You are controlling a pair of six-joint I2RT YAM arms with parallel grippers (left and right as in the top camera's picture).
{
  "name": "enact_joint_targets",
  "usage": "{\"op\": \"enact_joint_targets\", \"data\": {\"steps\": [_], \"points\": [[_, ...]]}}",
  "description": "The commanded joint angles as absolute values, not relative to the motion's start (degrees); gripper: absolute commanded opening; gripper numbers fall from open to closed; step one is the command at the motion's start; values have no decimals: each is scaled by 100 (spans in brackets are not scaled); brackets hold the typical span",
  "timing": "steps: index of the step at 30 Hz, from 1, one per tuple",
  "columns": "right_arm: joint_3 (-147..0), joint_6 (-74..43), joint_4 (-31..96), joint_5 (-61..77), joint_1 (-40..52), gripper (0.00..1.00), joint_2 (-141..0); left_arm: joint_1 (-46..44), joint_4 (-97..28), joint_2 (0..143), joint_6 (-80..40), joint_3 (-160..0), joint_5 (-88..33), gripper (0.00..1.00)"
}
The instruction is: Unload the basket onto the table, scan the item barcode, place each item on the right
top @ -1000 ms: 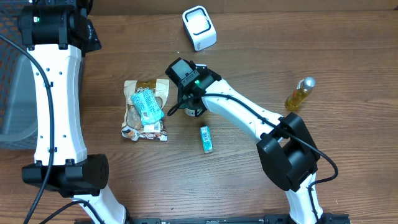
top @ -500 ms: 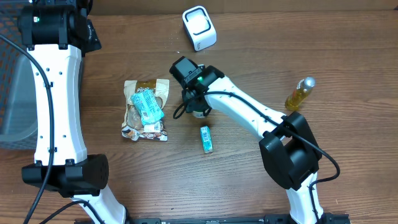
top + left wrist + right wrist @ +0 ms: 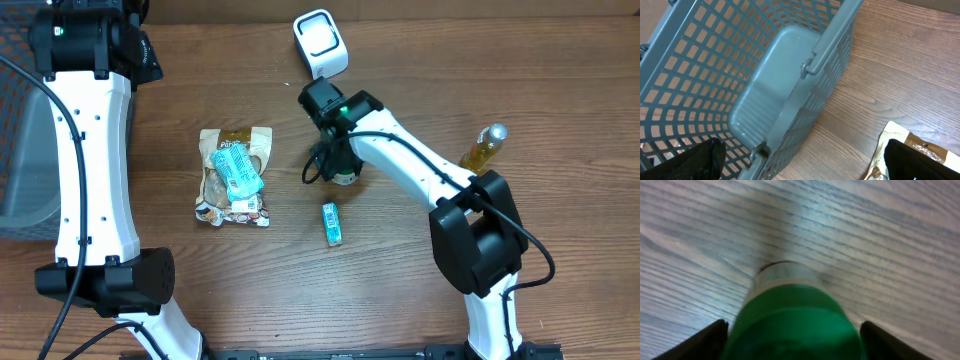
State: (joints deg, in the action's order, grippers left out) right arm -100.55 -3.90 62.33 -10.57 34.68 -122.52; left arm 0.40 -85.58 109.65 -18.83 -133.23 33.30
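Observation:
A white barcode scanner [image 3: 320,43] stands at the back of the table. Just in front of it my right gripper [image 3: 340,165] points down over a small green-topped bottle [image 3: 346,177]. In the right wrist view the green-topped bottle [image 3: 792,325] fills the space between the two black fingers of my right gripper [image 3: 792,340], its base on the wood. The jaws stand wide beside it, with a thin gap on the right side. My left gripper [image 3: 800,165] hangs open and empty over the rim of a grey basket [image 3: 790,75].
A tan snack bag [image 3: 235,195] with a teal packet [image 3: 237,170] on it lies left of centre. A small green box [image 3: 331,223] lies in front of the right gripper. A yellow bottle [image 3: 482,150] stands at the right. The grey basket [image 3: 20,150] sits at the left edge.
The right arm has swung right and back, from beside the snack bag toward the scanner, taking the green-topped bottle along. Its jaws have widened. The left arm has not moved.

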Motion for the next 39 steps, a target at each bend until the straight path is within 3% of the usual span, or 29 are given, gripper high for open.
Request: {"op": "enact_joint_targets", "data": {"steps": [1, 3, 11, 39], "points": [[-10071, -344, 6228, -919, 3402, 89, -12237, 36, -8547, 10930, -1778, -13430, 3441, 100], [-10182, -598, 6305, -947, 3393, 100, -12215, 36, -8547, 10930, -1778, -13430, 3441, 100], [-11056, -2768, 7164, -1044, 3323, 100, -12178, 36, -8547, 10930, -1778, -13430, 3441, 100], [-10575, -2700, 6720, -786, 3323, 100, -12313, 36, -8547, 10930, -1778, -13430, 3441, 100]]}}
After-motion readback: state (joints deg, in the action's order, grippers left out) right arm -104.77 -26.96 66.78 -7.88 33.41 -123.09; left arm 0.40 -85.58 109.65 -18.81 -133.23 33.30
